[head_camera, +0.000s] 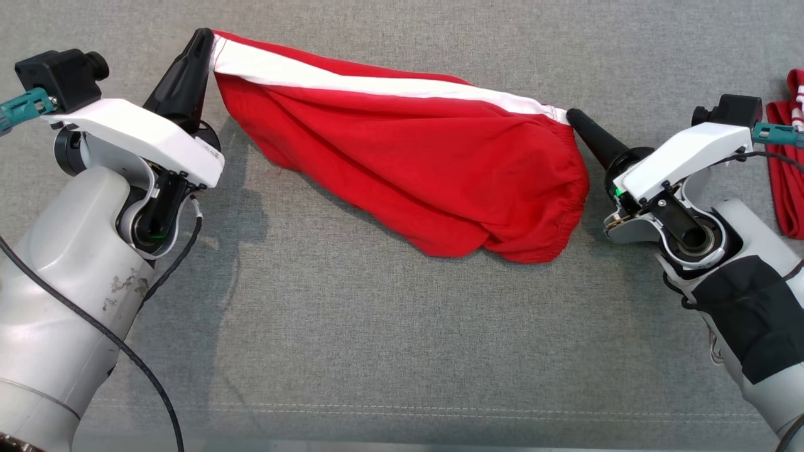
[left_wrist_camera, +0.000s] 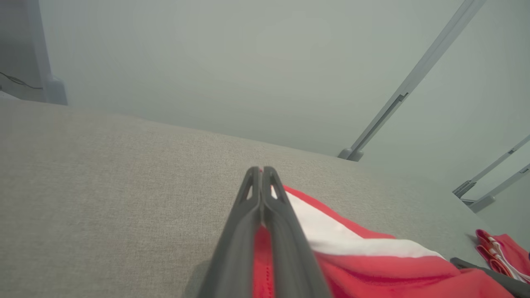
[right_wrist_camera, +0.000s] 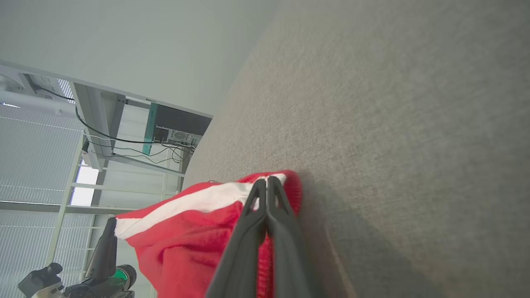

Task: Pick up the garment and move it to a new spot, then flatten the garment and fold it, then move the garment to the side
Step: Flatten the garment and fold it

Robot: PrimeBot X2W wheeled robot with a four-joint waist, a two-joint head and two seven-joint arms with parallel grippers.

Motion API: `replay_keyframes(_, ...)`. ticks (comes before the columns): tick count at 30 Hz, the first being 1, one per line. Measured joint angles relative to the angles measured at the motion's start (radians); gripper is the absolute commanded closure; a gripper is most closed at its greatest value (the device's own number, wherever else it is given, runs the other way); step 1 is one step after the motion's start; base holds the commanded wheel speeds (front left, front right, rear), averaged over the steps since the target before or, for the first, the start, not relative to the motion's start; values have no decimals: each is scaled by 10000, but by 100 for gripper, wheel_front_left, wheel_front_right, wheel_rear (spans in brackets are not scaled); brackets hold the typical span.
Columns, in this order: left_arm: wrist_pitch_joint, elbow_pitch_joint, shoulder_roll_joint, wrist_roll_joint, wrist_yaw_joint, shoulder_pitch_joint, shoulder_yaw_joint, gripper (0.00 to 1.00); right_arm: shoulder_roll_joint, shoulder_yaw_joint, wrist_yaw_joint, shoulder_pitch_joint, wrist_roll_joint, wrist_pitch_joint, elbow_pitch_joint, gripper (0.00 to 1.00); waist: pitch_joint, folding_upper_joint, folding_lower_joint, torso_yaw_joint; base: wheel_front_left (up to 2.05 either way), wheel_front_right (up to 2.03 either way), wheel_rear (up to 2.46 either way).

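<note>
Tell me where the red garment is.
In the head view the red garment spans the upper middle of the grey cloth surface, its white-striped edge pinched by the left hand at one end and the right hand at the other.

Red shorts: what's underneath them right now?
Grey fabric surface runs out from beneath the red shorts, which hang stretched between the left pincer and right pincer. Anything lying directly below the cloth is covered.

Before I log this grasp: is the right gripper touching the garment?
Touching. The right wrist view shows the right gripper shut on the garment at its white stripe.
</note>
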Motion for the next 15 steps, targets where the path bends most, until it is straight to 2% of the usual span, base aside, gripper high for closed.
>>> replay_keyframes(1,0,12,2,0,2,0,2,100,0,13,0,5,-2,0,36,100,-29,0,0,-8,0,0,0)
replay_keyframes(2,0,15,4,0,0,1,4,100,8,25,0,15,-2,21,61,90,-54,0,0,-17,0,0,0)
replay_keyframes(3,0,15,4,0,0,1,4,100,8,25,0,15,-2,21,61,65,-54,0,0,-17,0,0,0)
replay_keyframes(4,0,15,4,0,2,1,12,100,19,23,0,37,-2,65,82,50,-67,-1,0,-26,0,0,0)
replay_keyframes(5,0,17,4,0,0,2,31,100,35,21,0,45,-2,73,102,2,-71,0,0,-32,0,0,0)
replay_keyframes(15,-29,10,-23,2,0,21,38,100,190,-17,-2,69,-50,86,161,0,-36,0,0,-43,0,0,0)
